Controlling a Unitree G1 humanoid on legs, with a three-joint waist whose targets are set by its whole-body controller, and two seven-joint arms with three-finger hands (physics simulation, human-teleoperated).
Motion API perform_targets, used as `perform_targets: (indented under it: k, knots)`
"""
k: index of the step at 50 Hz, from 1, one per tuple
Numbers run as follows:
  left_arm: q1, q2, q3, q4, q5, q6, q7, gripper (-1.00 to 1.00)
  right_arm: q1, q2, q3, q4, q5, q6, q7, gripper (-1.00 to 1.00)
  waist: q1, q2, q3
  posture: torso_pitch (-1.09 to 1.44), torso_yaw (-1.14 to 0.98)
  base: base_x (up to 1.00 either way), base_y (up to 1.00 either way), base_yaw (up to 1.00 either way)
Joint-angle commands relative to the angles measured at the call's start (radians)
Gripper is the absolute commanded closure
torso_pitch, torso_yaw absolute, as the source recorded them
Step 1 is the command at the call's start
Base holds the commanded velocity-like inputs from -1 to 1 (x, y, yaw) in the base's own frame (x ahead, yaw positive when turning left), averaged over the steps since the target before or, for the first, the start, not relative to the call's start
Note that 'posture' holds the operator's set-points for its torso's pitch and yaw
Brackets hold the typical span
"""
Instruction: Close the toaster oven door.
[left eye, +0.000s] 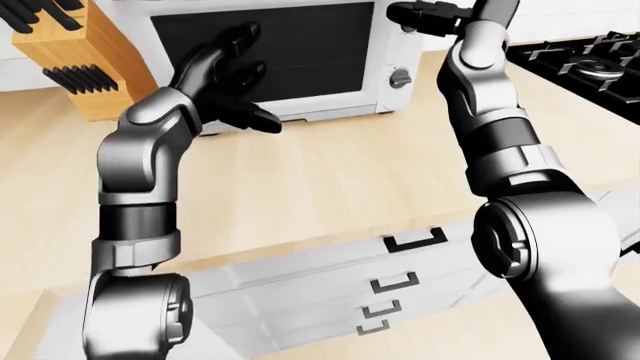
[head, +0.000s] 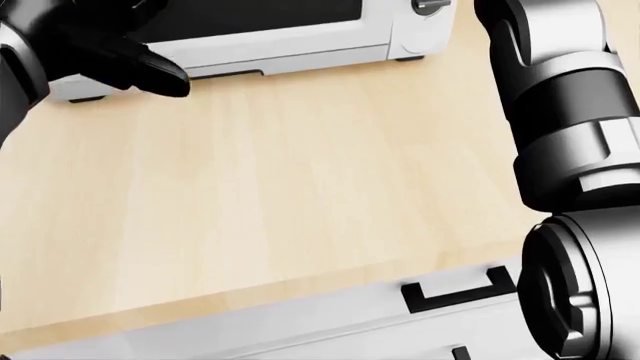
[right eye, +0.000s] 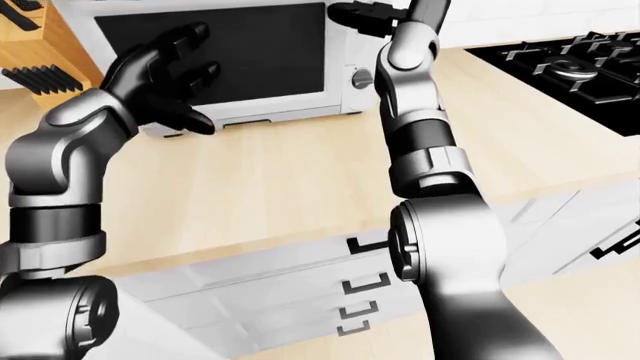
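Left hand (left eye: 228, 81), black and four-fingered, raised with fingers (left eye: 240, 37) spread and released, grasping nothing. Directly behind that hand in the left-eye view: the white box-shaped toaster oven (left eye: 285, 60) with its dark glass door (left eye: 300, 46) standing upright, flush with the white frame, apparently shut. Palm held against or just short of the glass; contact impossible to confirm from these views.

Right hand (left eye: 432, 15), also black, up near the top right corner of the oven, above the round grey control knob (left eye: 400, 77). Fingers only partly seen at the frame's upper edge; clenched or released, cannot tell.

To the left of the left hand, beside the oven: a light wooden knife block (left eye: 75, 56) with black handles sticking out. Well to the right of the right hand: a black stove top with dark grates (left eye: 585, 64).

Below both hands: the pale wood-grain surface (left eye: 320, 187) carrying the oven, and beneath its near edge white drawers with black bracket handles (left eye: 400, 259).
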Motion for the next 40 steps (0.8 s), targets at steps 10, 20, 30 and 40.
perform_targets:
  k: [10,20,30,40]
  knots:
    - [-0.109,0.026,0.027,0.138,0.02,-0.071,0.006,-1.0,-0.04,-0.011,0.001,-0.04,-0.006,-0.024,0.002,-1.0,0.003,-0.002,-0.031,0.0,0.0,0.0,0.0,0.0]
    - [-0.18,0.039,0.023,0.272,0.033,-0.126,-0.014,-1.0,-0.037,-0.01,0.0,-0.036,-0.002,-0.026,0.005,-1.0,0.004,-0.004,-0.032,0.0,0.0,0.0,0.0,0.0]
    - [-0.264,0.047,0.019,0.438,0.043,-0.184,-0.034,-1.0,-0.036,-0.011,-0.001,-0.038,0.002,-0.024,0.006,-1.0,0.006,-0.007,-0.03,0.0,0.0,0.0,0.0,0.0]
    - [-0.317,0.051,0.007,0.563,0.068,-0.226,-0.053,-1.0,-0.033,-0.011,0.0,-0.045,0.003,-0.022,0.005,-1.0,0.002,-0.008,-0.03,0.0,0.0,0.0,0.0,0.0]
